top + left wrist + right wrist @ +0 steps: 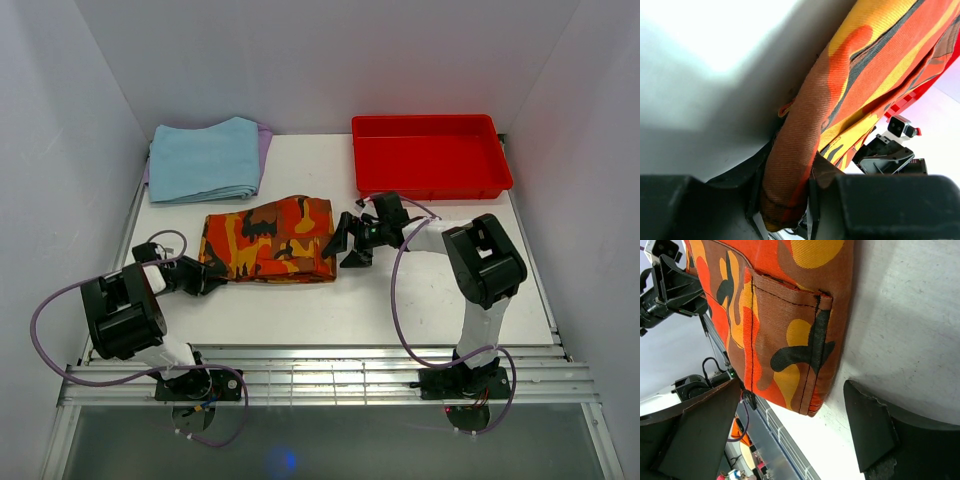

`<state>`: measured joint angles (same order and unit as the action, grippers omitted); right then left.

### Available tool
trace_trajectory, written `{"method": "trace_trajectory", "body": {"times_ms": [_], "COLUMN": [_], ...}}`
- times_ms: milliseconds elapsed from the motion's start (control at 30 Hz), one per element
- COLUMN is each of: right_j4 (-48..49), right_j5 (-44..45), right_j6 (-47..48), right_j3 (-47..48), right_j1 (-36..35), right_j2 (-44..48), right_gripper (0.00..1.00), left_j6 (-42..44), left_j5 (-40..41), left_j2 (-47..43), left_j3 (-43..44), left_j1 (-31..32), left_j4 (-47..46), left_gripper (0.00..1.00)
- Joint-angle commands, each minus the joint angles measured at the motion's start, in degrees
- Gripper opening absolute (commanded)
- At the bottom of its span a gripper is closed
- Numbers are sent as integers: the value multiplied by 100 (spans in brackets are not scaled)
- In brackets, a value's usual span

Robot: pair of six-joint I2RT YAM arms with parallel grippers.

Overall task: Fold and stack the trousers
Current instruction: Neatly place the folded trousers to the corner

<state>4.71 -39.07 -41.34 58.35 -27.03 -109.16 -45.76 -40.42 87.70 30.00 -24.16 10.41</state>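
Note:
The camouflage trousers, in orange, red, yellow and black, lie folded in a flat rectangle in the middle of the table. My left gripper is shut on their near left corner; in the left wrist view the rolled cloth edge sits pinched between the black fingers. My right gripper is open just off the right edge of the trousers, touching nothing. In the right wrist view the trousers' corner lies between and beyond the spread fingers.
A folded light blue cloth lies at the back left. A red plastic tray stands at the back right. White walls enclose the table on three sides; a metal rail runs along the near edge.

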Motion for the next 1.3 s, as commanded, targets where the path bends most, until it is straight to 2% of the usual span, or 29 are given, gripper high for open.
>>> {"method": "trace_trajectory", "body": {"times_ms": [0,33,100,400,500,533,633,733,833,867,900,933,1000,1100,1267], "right_j4": [-41,81,205,636,733,733,654,444,155,101,-13,-171,-462,-743,-244], "right_j5": [514,540,593,532,479,470,453,461,645,707,803,839,909,971,954], "right_j6": [258,232,275,180,-39,-101,-295,-357,-374,-392,-418,-453,-489,-682,-1033], "right_j3": [28,28,28,300,353,353,300,283,274,256,265,265,152,-77,-735], "right_j1": [-31,-39,-57,-259,-338,-356,-374,-374,-382,-382,-382,-382,-382,-461,-646], "right_j2": [-114,-140,-184,-465,-492,-483,-352,-150,44,88,123,150,298,457,537], "right_gripper": [90,90,90,100,90,82,68,42,23,32,53,94,90,90,91], "left_j6": [181,181,173,243,269,269,348,532,708,717,717,691,639,498,410], "left_j5": [984,975,923,729,720,720,711,755,852,896,922,922,853,808,773], "left_j2": [309,379,423,388,318,292,143,-120,-384,-438,-482,-508,-579,-649,-667], "left_j3": [23,41,102,191,208,208,261,314,340,331,270,244,112,-11,-99], "left_j1": [-9,-9,-9,-9,-9,-9,-9,-9,-9,-9,-9,-9,-9,-9,-9], "left_j4": [-286,-277,-286,-303,-251,-242,-189,-154,-66,12,48,83,66,13,4], "left_gripper": [22,9,1,0,0,0,0,0,0,0,0,0,0,0,0]}}
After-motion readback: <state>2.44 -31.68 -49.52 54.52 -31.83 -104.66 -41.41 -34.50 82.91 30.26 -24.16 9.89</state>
